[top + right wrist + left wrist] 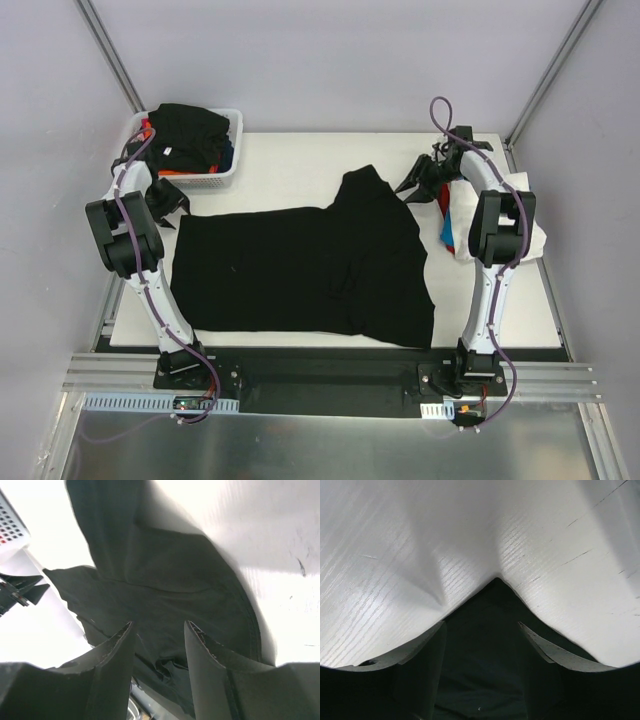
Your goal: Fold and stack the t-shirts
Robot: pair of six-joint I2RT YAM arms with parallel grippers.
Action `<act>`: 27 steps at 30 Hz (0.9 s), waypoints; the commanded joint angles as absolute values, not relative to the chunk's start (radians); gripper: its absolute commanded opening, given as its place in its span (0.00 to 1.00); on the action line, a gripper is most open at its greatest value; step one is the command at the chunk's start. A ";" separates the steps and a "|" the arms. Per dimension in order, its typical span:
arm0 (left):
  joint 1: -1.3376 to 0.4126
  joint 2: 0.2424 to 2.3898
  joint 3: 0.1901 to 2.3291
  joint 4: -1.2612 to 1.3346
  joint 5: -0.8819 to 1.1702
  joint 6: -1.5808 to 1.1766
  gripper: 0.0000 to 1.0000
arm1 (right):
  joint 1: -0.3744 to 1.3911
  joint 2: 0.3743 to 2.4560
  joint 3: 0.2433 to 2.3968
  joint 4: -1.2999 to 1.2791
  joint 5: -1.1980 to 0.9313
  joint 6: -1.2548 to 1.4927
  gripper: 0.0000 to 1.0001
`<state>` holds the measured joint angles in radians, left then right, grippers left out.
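Note:
A large black t-shirt (300,265) lies spread across the middle of the table. My left gripper (168,197) sits low at its far left corner. In the left wrist view that black corner (492,600) lies on the table between the left gripper's (481,625) parted jaws. My right gripper (412,187) hovers at the shirt's far right part, beside a raised sleeve. In the right wrist view the right gripper (159,624) is open, with rumpled black cloth (165,570) beneath and beyond its fingers. More t-shirts, black, red, blue and orange, fill the basket.
The white mesh basket (225,170) stands at the far left corner, close behind the left arm; its wall (12,525) also shows in the right wrist view. A pile of white, red and blue cloth (452,215) lies at the right edge under the right arm.

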<state>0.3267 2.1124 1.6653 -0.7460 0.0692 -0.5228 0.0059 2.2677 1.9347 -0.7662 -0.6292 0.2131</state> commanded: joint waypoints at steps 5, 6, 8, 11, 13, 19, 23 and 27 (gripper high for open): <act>0.321 2.117 1.718 -0.726 0.052 -0.506 0.52 | 0.035 2.119 1.813 -0.759 -0.624 0.186 0.46; 0.321 2.115 1.718 -0.713 0.060 -0.505 0.48 | 0.040 2.109 1.799 -0.759 -0.623 0.180 0.47; 0.319 2.117 1.713 -0.678 0.087 -0.499 0.42 | 0.052 2.095 1.766 -0.759 -0.614 0.173 0.46; 0.319 2.129 1.713 -0.640 0.146 -0.489 0.41 | 0.069 2.071 1.733 -0.759 -0.604 0.164 0.46; 0.319 2.134 1.710 -0.624 0.167 -0.488 0.41 | 0.077 2.056 1.721 -0.761 -0.600 0.161 0.46; 0.321 2.131 1.669 -0.612 0.173 -0.476 0.43 | 0.089 2.019 1.687 -0.764 -0.586 0.150 0.46; 0.321 2.131 1.648 -0.612 0.152 -0.456 0.43 | 0.089 2.002 1.678 -0.772 -0.580 0.144 0.46; 0.322 2.118 1.614 -0.612 0.097 -0.454 0.43 | 0.087 1.993 1.660 -0.775 -0.577 0.141 0.46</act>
